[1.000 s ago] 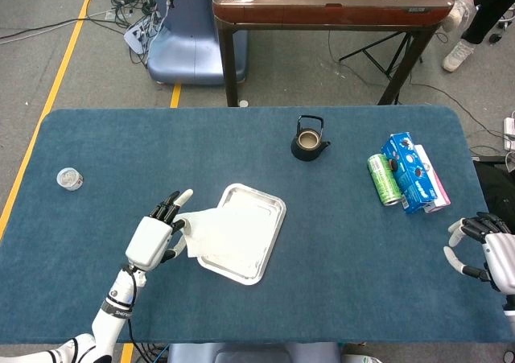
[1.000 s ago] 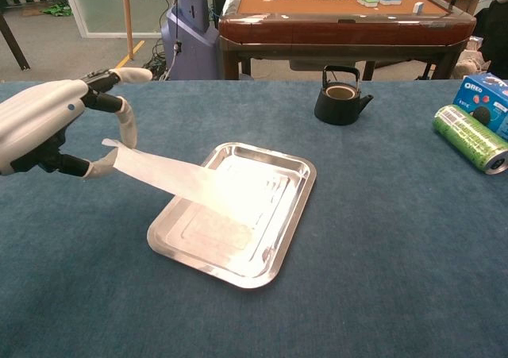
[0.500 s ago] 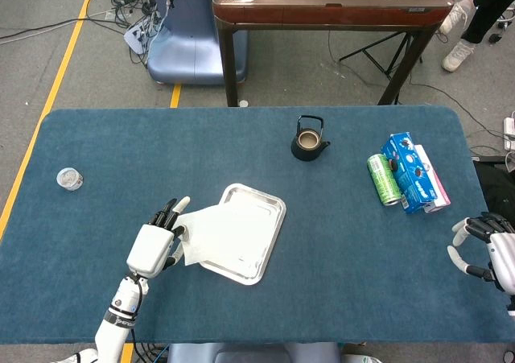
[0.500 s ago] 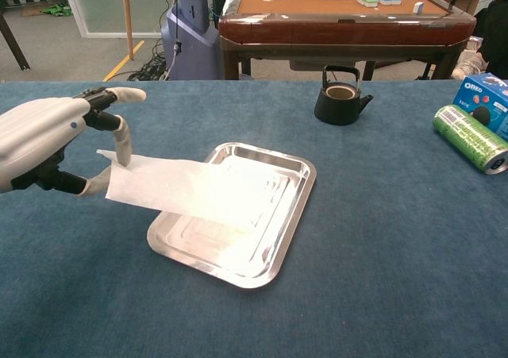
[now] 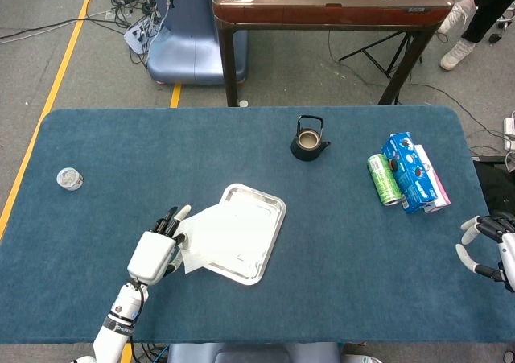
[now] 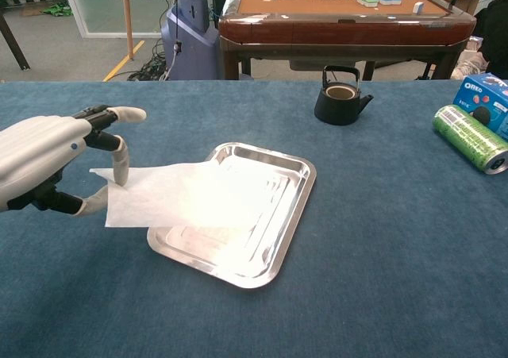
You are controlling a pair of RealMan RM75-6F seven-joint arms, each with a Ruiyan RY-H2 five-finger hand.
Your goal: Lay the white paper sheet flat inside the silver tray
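Note:
The white paper sheet hangs over the left part of the silver tray, its left edge sticking out past the tray rim. My left hand pinches that left edge between thumb and a finger, just left of the tray. The sheet lies nearly level, slightly raised at the held side. My right hand hovers at the table's right edge with fingers apart and nothing in it; the chest view does not show it.
A black teapot stands behind the tray. A green can and a blue Oreo box lie at the right. A small clear jar sits far left. Beyond the table stands a brown table.
My left hand has dropped and drawn back toward the near edge, lowering the sheet from a steep slant to almost flat over the tray. The right hand slid slightly right.

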